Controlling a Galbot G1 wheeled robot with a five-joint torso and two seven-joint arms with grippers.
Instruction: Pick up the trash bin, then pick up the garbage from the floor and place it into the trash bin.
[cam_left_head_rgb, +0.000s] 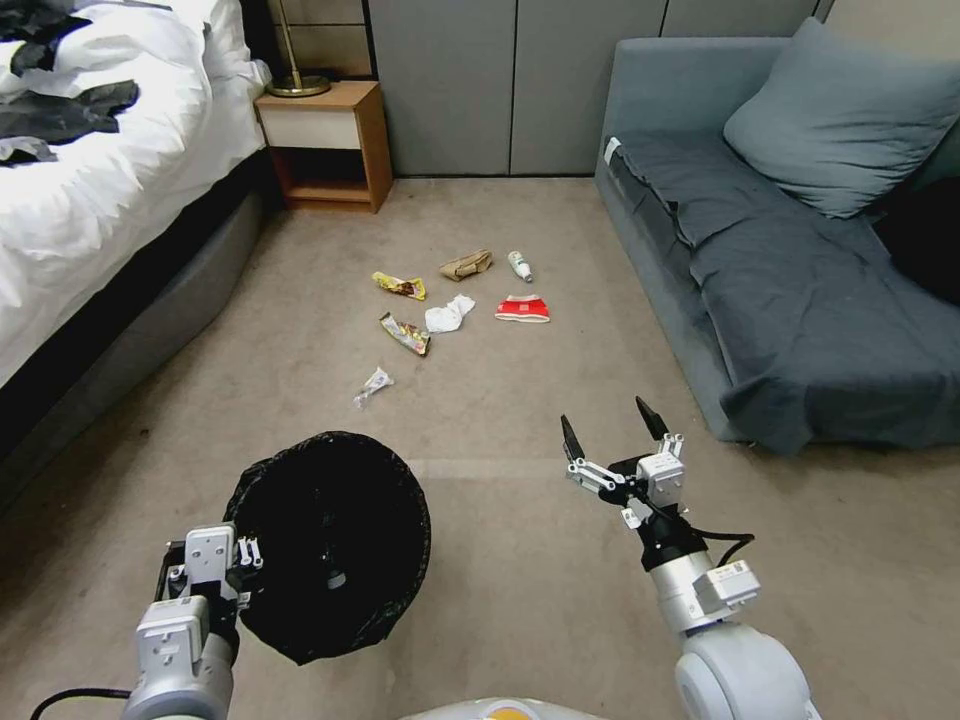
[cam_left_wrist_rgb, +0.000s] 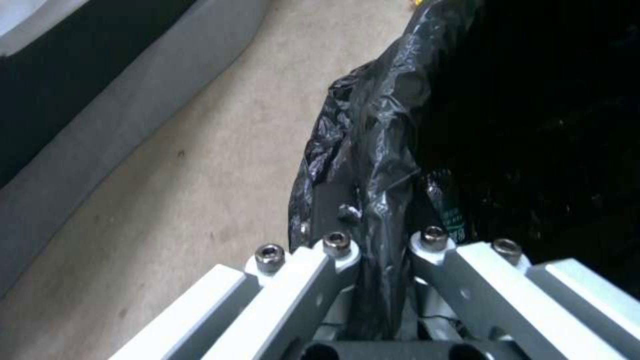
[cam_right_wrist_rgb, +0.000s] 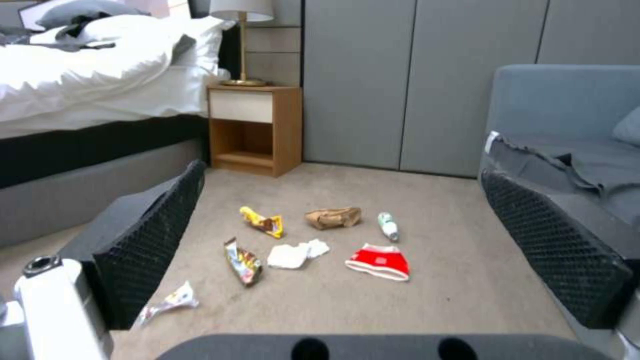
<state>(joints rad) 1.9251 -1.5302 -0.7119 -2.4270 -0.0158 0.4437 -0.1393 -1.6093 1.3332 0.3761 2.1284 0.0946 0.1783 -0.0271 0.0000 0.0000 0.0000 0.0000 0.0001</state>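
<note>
1. Low on the left of the head view, the round trash bin lined with a crinkled black plastic bag (cam_left_head_rgb: 328, 545) is held up above the beige carpeted floor (cam_left_head_rgb: 520, 590) by the left gripper (cam_left_head_rgb: 235, 560), tilted so that its dark mouth faces the camera.
2. From the left wrist view, the grip itself is made plain: the left gripper's (cam_left_wrist_rgb: 373, 240) fingers are closed tight on the bag-covered rim (cam_left_wrist_rgb: 380, 165), with black film pinched between them; the bin's white wall is hidden by the liner.
3. On the right of the head view, the right gripper (cam_left_head_rgb: 612, 432) is held above bare carpet with its two black fingers spread wide and nothing between them.
4. Through the right wrist view, the garbage is seen framed between those open pads (cam_right_wrist_rgb: 153, 240): a yellow snack wrapper (cam_right_wrist_rgb: 263, 222), a crumpled brown paper bag (cam_right_wrist_rgb: 333, 217), a small clear bottle with a green label (cam_right_wrist_rgb: 388, 226), a white tissue (cam_right_wrist_rgb: 293, 254), a red-and-white packet (cam_right_wrist_rgb: 379, 261), a second gold wrapper (cam_right_wrist_rgb: 243, 261) and a small clear wrapper (cam_right_wrist_rgb: 170, 301).
5. All the litter is seen lying on the floor between the white-covered bed (cam_left_head_rgb: 110, 170) and the grey sofa (cam_left_head_rgb: 800, 280), well apart from both grippers.
6. Print on the wrappers cannot be read.
</note>
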